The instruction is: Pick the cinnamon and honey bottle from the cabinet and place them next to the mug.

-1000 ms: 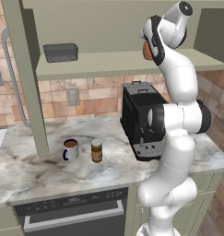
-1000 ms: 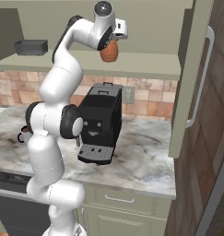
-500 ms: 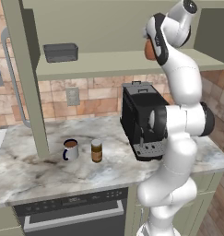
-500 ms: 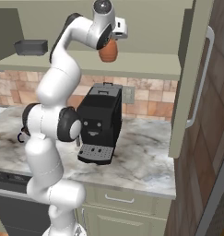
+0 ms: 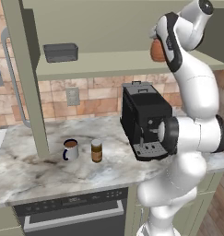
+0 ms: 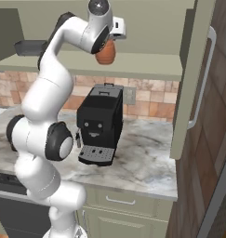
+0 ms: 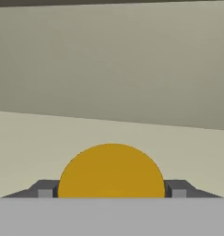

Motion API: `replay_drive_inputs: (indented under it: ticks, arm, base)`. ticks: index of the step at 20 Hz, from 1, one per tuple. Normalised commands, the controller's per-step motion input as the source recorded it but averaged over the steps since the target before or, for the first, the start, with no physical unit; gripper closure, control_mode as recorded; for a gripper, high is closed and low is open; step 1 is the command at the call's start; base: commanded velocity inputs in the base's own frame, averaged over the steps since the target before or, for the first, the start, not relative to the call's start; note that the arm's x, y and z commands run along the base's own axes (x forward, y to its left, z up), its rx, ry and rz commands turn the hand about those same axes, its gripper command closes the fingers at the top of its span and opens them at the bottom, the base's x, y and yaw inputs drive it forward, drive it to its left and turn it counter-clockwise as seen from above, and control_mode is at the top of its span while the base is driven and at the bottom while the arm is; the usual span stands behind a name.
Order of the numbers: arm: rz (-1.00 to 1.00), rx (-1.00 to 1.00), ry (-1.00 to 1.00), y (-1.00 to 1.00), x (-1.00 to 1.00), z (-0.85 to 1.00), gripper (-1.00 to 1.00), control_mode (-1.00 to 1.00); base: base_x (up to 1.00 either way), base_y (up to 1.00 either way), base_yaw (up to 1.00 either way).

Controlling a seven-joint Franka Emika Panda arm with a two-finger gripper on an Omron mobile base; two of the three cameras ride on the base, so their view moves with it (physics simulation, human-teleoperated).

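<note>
The honey bottle (image 6: 105, 52) sits between the two fingers of the gripper (image 7: 111, 193), up at the cabinet (image 5: 109, 64) shelf, above the black coffee machine (image 5: 143, 120); in the hand view its yellow round cap fills the gap from one finger to the other, so the gripper looks closed on the bottle at its widest part, though whether the bottle rests on the shelf board or hangs just clear of it I cannot tell. The bottle is squat and bulbous, and I judge it rigid and ribbed, likely glossy and a little slippery; full of honey it would be fairly heavy for its size. On such a curved body the fingers meet it along narrow patches only, so the hold is best kept at the belly, where it is now, with the fingers level: higher or lower on the curve the bottle could squeeze out upward or downward. The cap can be seen in the hand view. Carried upright and without quick swings it should hold well. The cinnamon (image 5: 97, 150) already stands on the surface (image 5: 49, 168) just beside the mug (image 5: 70, 149), both upright and apart by a small gap. Room for the bottle looks open beside the cinnamon, on its side toward the coffee machine, and the wide body calls for a gentle, level set-down so it does not knock the slim jar over.
</note>
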Motion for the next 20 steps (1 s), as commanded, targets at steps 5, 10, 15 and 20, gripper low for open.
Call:
replay_drive_inputs:
  ticks: [5, 10, 15, 20]
  arm:
    - [0.01, 0.00, -0.01, 0.24, -0.81, 0.00, 1.00, -1.00]
    - [0.08, 0.00, 0.00, 0.40, -0.76, 0.00, 1.00, -1.00]
    - [0.12, 0.00, 0.00, 0.55, -0.61, -0.01, 1.00, -1.00]
    - [0.10, 0.00, 0.02, 0.61, -0.55, -0.05, 1.00, -1.00]
  base:
    - [0.00, 0.00, 0.00]
    - [0.00, 0.00, 0.00]
    - [0.00, 0.00, 0.00]
    - [0.00, 0.00, 0.00]
